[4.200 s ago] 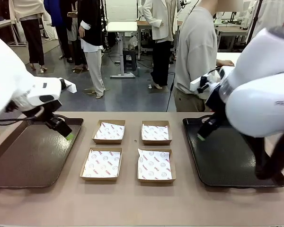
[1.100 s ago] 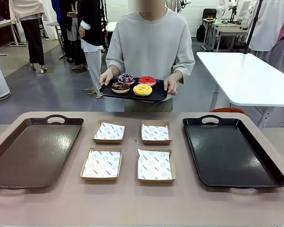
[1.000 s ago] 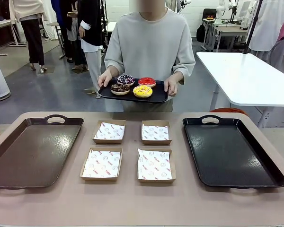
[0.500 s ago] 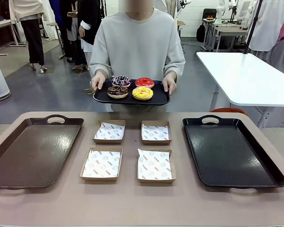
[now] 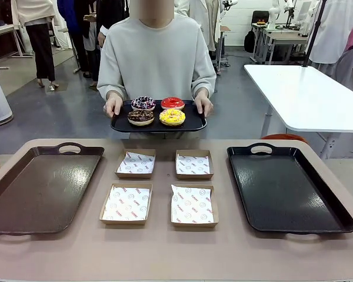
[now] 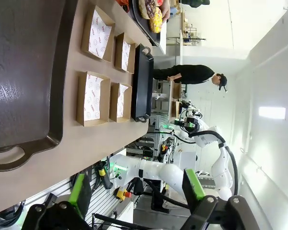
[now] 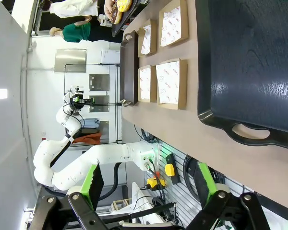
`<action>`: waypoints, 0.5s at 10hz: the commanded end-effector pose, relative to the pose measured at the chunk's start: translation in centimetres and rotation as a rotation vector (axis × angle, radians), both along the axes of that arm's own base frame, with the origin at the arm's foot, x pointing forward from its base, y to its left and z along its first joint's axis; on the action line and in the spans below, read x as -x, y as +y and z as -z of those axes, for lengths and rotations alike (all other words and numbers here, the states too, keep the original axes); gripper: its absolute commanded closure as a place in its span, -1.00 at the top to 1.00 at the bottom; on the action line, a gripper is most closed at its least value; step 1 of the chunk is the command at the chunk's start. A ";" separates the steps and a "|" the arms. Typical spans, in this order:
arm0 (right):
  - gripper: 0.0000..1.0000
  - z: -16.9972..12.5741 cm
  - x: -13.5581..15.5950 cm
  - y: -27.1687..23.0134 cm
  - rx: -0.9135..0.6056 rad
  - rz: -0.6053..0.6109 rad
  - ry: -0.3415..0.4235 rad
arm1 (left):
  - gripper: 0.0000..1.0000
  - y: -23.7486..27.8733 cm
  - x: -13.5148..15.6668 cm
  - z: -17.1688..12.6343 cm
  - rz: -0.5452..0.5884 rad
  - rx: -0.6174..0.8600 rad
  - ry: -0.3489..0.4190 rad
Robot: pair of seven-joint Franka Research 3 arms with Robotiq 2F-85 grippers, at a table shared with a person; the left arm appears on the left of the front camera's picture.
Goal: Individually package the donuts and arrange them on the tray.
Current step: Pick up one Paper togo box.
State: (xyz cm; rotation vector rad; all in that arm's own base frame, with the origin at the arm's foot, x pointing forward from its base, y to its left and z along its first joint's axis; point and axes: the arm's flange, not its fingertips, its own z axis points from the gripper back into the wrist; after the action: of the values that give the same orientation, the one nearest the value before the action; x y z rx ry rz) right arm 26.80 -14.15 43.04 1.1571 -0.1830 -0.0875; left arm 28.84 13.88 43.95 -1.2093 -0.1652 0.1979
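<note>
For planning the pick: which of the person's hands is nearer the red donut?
Their own left hand, on the serving tray edge beside the red donut; right hand holds the opposite edge.

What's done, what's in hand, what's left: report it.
Done: four paper-lined boxes set out between the brown tray and the black tray. In hand: the person holds a small tray carrying all four donuts at the far edge. Left: everything; no donut boxed, no box on either tray; left claw and right claw open, holding nothing.
</note>
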 end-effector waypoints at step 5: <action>1.00 -0.1 -0.2 0.1 -0.011 0.001 -0.006 | 1.00 0.0 0.1 0.1 0.000 0.010 -0.002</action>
State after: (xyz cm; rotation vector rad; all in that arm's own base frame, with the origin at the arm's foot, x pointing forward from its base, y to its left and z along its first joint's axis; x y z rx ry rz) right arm 26.80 -14.15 43.04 1.1571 -0.1830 -0.0875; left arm 28.84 13.88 43.95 -1.2094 -0.1651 0.1979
